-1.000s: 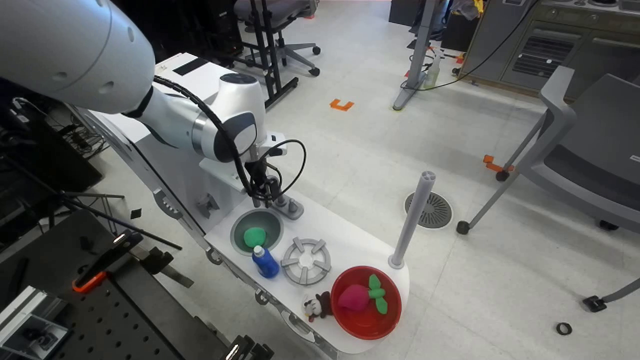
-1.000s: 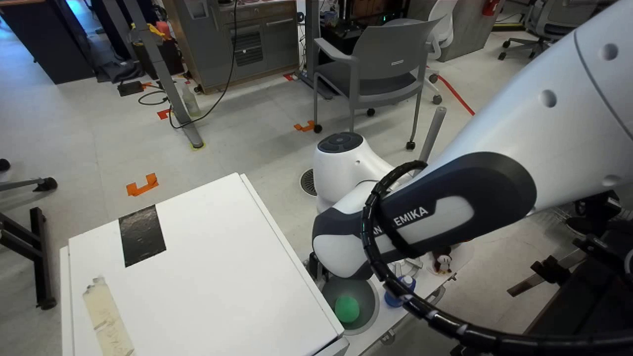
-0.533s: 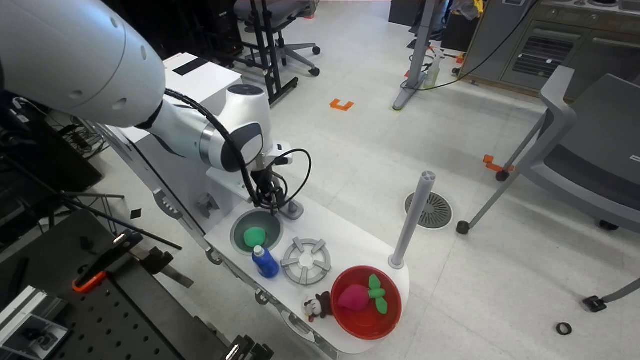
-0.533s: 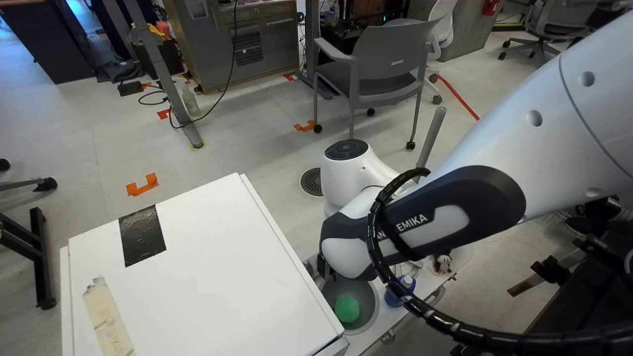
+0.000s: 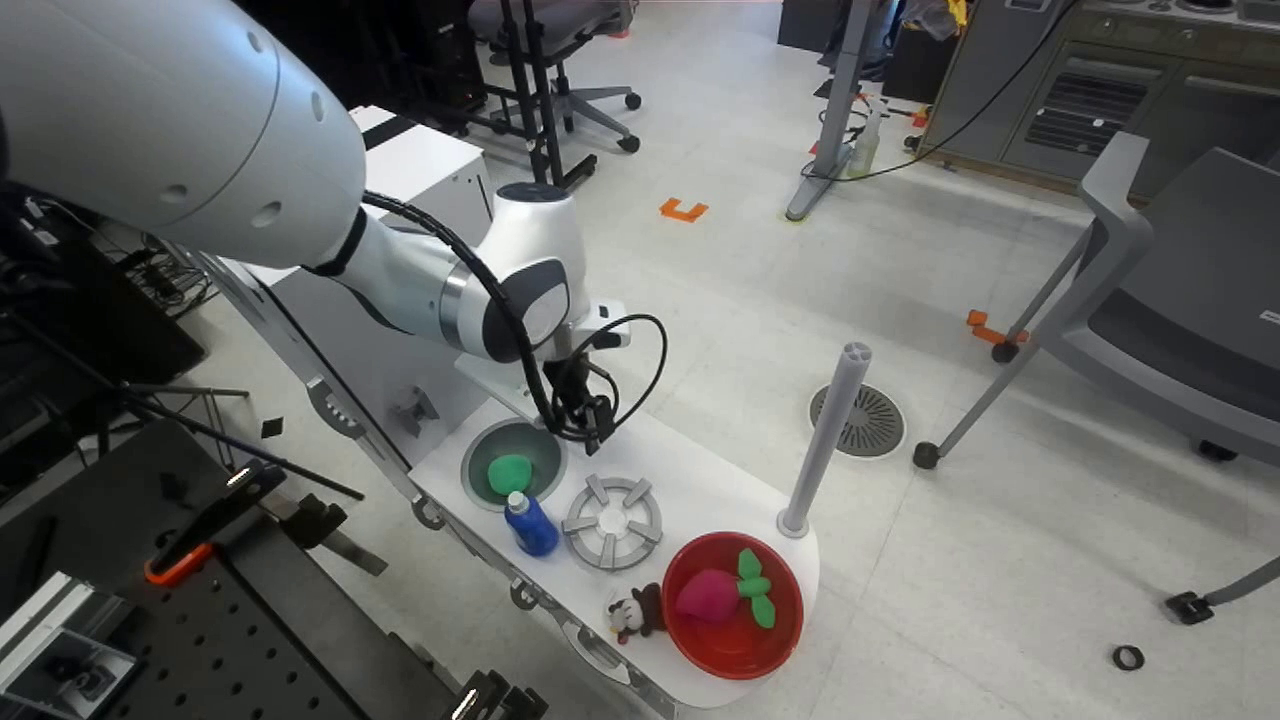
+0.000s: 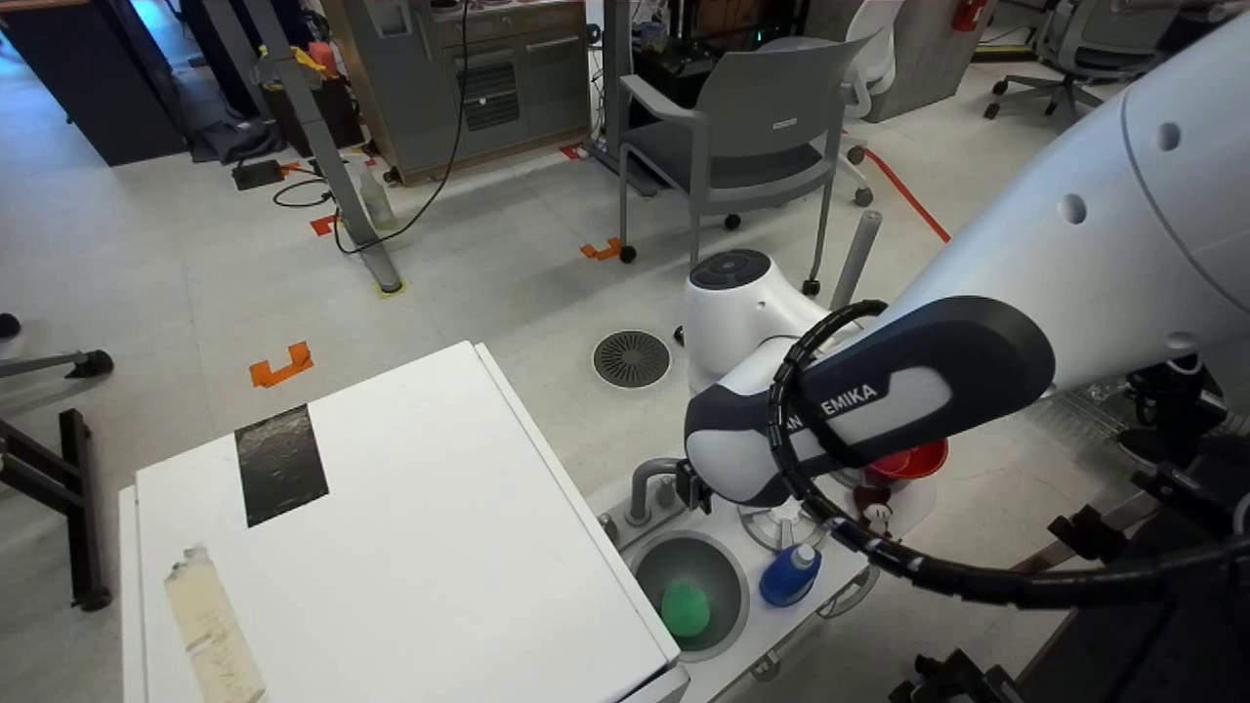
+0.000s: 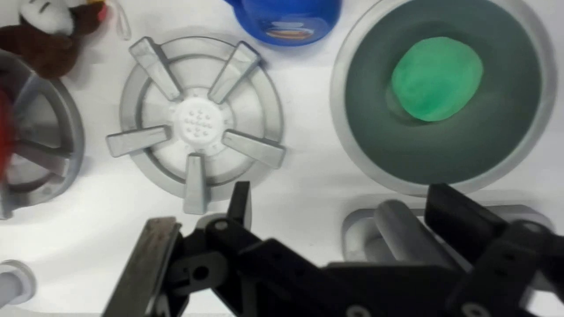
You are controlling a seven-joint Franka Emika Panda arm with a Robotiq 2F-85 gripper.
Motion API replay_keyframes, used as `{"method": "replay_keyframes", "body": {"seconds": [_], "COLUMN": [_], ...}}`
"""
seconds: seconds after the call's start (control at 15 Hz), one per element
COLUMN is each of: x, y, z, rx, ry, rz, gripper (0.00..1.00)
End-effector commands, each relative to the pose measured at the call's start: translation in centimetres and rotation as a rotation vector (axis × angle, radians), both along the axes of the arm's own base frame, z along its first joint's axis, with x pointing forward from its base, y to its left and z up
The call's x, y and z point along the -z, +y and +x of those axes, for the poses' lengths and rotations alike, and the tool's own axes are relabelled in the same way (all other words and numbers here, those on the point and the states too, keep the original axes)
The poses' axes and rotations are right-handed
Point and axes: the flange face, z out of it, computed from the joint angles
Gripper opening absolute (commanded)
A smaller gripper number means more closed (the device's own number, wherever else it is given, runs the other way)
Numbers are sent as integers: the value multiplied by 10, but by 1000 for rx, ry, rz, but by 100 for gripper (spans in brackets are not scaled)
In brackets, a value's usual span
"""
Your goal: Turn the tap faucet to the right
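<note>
The tap faucet [image 6: 640,491] is grey with a curved spout, standing on its base behind the sink. In that exterior view its spout points toward the gripper [image 6: 694,487]. In the wrist view the spout [image 7: 403,231] lies between the spread black fingers, close to the right-hand finger; whether they touch I cannot tell. The gripper [image 7: 341,198] is open, its left-hand finger beside the burner. In an exterior view the gripper [image 5: 592,430] hides the faucet. The grey sink [image 7: 338,101] holds a green object [image 7: 436,79].
A blue bottle [image 5: 531,525] stands between the sink and the grey burner [image 5: 612,522]. A red bowl [image 5: 733,660] with a pink and green toy, a small plush [image 5: 635,612] and a tall grey post [image 5: 825,440] are further along the counter. A white cabinet [image 6: 391,547] adjoins the sink.
The arm and gripper have moved right in both exterior views, away from the cabinet and toward the burner. The faucet, earlier mostly covered by the arm, now shows in an exterior view.
</note>
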Motion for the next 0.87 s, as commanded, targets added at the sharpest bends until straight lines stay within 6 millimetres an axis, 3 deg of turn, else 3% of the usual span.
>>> {"method": "replay_keyframes", "body": {"seconds": [0.0,0.27,0.47,0.53,0.6,0.8], "x": [-8,-17,-44,-63,-26,-57], "y": [-52,-90,-81,-70,-85,-67], "z": [6,17,16,13,16,20], "rx": [91,152,169,150,158,151], "ry": [-9,-28,63,118,43,87], "rz": [-76,-136,-65,-11,-90,-45], "gripper": [100,100,100,100,100,100]}}
